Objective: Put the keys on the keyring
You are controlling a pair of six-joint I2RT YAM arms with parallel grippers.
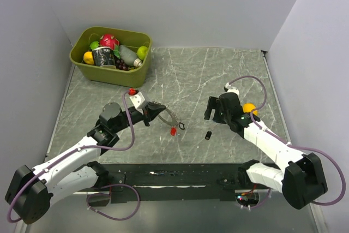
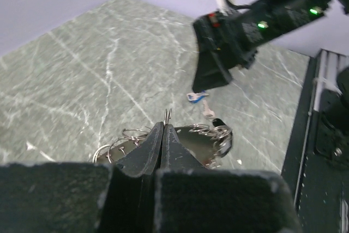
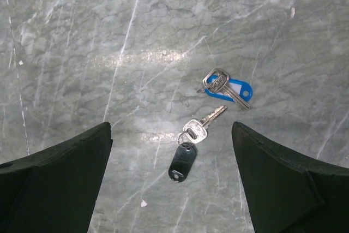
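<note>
Keyring wire [image 2: 168, 115] is pinched by left tool [image 2: 163, 129]; right tool [image 3: 170, 135] is held spread over black-tagged key, lying at 7 o'clock of blue-tagged key

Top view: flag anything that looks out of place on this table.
A round orange thing lies on the table beside the right arm, outside the green bin holding similar fruit. It looks stray. Nothing looks spilled or damaged.

No readable text or numbers, can [image 1: 102, 57] label too small
</note>
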